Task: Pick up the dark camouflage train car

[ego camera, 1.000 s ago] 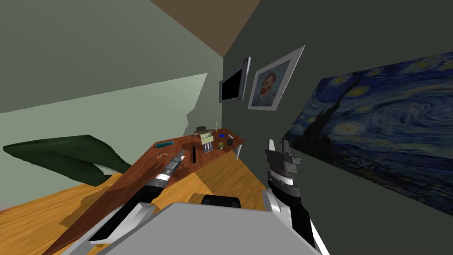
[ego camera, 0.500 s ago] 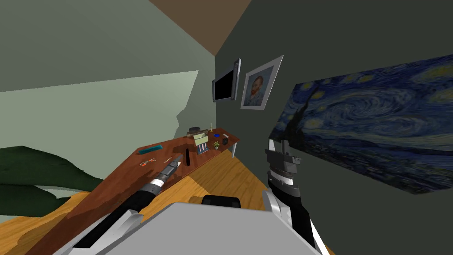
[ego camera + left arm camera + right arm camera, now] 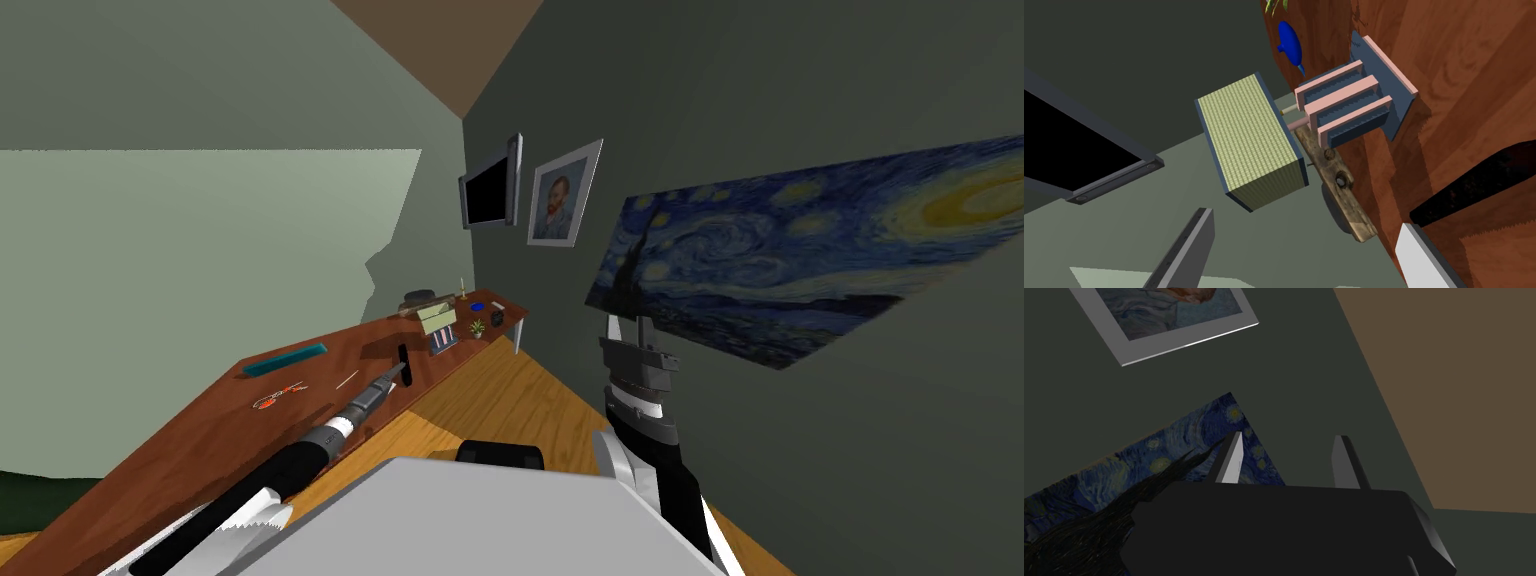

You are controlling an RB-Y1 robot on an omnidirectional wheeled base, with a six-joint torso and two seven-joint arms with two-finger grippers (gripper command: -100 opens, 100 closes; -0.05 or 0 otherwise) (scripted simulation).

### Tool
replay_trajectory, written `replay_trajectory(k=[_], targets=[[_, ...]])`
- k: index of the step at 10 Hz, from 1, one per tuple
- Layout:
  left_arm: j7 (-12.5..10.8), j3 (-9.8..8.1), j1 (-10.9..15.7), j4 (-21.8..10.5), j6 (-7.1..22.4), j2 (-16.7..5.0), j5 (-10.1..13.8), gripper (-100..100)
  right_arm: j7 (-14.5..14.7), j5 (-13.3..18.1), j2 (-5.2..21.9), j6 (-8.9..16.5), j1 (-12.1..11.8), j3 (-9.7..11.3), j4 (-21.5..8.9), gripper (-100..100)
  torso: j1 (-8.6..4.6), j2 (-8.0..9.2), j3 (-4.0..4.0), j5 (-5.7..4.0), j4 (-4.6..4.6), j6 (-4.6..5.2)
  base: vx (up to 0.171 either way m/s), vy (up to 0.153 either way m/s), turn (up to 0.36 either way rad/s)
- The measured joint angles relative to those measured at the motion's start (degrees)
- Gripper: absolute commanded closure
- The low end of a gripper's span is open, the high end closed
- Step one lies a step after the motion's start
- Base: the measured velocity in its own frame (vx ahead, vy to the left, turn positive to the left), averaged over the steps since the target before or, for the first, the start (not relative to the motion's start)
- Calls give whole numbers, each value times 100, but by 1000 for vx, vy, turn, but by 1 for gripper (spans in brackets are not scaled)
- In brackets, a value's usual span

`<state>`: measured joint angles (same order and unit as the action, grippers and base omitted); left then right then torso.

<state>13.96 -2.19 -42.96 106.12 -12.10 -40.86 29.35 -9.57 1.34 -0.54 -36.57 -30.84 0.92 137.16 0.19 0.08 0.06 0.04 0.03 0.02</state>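
1. Head view: my left arm reaches out over the brown wooden table (image 3: 190,450). The left end effector (image 3: 392,378) sits at the near end of the dark camouflage train car (image 3: 402,354), a slim black piece close to the table's floor-side edge.
2. Head view, same table: a thin pale stick (image 3: 347,380), an orange-red item (image 3: 275,398) and a teal bar (image 3: 288,358) lie to the left of the arm, well apart from the car.
3. Head view: the right end effector (image 3: 628,332) is held up on my right, away from the table.
4. Left wrist view: the left end effector (image 3: 1307,221) is spread wide with nothing between the fingers. The train car (image 3: 1474,182) lies on the table just beside one fingertip, outside the gap; I cannot tell whether they touch.
5. Left wrist view, beyond the fingers: a yellow-green box (image 3: 1249,145), a pink-and-blue rack (image 3: 1354,102), a weathered wooden piece (image 3: 1336,182) and a blue object (image 3: 1290,45).
6. Right wrist view: the right end effector (image 3: 1289,455) has its fingers parted and is holding nothing.
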Motion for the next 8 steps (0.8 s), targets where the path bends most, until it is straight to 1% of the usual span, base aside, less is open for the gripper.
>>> replay_trajectory(k=[1,2,3,4,5,6,7,8], targets=[[13,25,22,-86,85,-115,123,-100,0,0,0,0,-1,-1,0,0,2,-1,0,1,0,-7,-20,14,-312],[50,46,-41,-135,241,-253,288,-100,0,0,0,0,0,0,0,0,3,0,0,1,0,-1,-15,19,-160],[64,77,-59,-217,310,-368,412,-100,0,0,0,0,-2,-1,0,0,4,-2,-1,1,0,-8,-14,20,-273],[74,178,-12,-429,376,-536,577,-100,0,0,0,0,-1,0,0,0,7,-3,-2,2,-1,-2,-14,24,-229],[93,210,-62,-492,425,-619,695,-100,0,0,0,0,-1,-1,0,0,7,-3,-1,2,0,-7,-19,29,-338],[102,243,-123,-584,538,-805,872,-100,0,0,0,0,-1,-1,0,0,10,-2,-1,2,0,-2,-14,30,-169],[91,320,-110,-732,558,-939,1011,-100,0,0,0,0,-2,-1,0,0,10,-4,-2,3,0,-9,-13,26,-330],[141,370,-66,-832,739,-1021,1167,-100,0,0,0,0,-1,-1,0,0,9,-5,-3,3,-1,-2,-12,35,-191]])
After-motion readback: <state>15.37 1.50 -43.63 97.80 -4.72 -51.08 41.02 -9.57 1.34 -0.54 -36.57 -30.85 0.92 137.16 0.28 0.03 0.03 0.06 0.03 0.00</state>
